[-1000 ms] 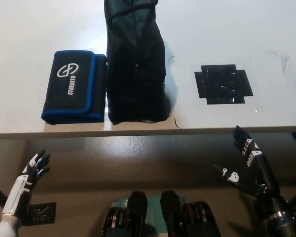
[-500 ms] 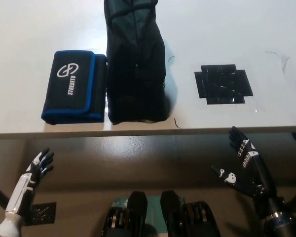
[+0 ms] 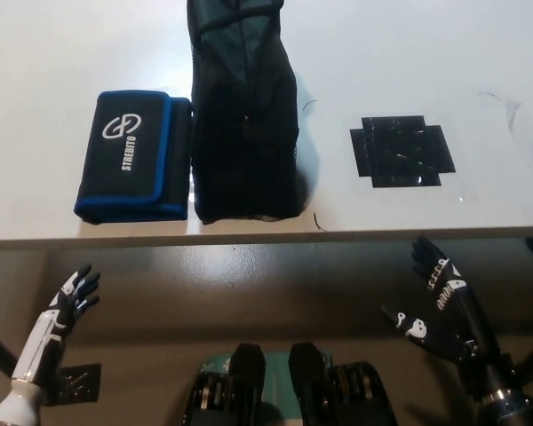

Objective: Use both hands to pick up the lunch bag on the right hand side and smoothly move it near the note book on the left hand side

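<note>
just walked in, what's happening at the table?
Nothing is being held. The black lunch bag stands on the white table, right beside the blue-edged notebook. Both hands are below the table edge, open: the white left hand at lower left, the black right hand at lower right. A black tape patch lies to the right.
</note>
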### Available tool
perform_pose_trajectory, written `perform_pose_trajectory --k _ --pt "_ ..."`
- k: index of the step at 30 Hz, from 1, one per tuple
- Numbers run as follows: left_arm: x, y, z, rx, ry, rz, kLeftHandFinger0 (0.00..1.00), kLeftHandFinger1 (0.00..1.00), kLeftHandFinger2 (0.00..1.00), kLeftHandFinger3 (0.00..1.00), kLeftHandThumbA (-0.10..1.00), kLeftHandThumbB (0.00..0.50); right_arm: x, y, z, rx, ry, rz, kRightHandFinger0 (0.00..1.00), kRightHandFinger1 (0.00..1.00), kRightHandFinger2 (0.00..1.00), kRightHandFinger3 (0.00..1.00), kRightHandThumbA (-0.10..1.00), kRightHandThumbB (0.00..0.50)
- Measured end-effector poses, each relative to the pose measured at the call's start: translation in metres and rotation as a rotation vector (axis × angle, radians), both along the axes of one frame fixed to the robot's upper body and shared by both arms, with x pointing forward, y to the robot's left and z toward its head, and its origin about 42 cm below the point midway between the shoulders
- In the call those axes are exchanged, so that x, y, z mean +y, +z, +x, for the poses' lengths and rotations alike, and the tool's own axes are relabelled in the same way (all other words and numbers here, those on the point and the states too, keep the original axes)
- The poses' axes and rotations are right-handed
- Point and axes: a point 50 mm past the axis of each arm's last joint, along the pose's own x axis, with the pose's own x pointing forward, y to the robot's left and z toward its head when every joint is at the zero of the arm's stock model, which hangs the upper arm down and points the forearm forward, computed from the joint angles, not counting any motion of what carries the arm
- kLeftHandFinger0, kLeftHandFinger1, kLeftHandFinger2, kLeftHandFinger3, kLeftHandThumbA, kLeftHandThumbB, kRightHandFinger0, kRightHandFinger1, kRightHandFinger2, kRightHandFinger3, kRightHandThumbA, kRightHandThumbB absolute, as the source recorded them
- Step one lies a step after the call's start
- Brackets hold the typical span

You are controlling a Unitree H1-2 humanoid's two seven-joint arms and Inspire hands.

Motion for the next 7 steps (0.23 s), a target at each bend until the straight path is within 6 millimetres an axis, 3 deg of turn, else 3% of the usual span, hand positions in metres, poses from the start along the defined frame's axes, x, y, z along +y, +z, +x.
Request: perform_pose_trajectory --k 7 --pt "-0.0022 -0.0008 0.0000 0.000 -0.001 -0.006 1.00 1.00 1.00 1.00 1.00 0.234 0.0000 -0.0004 0.0000 0.007 0.002 0.006 1.00 1.00 1.00 1.00 1.00 0.253"
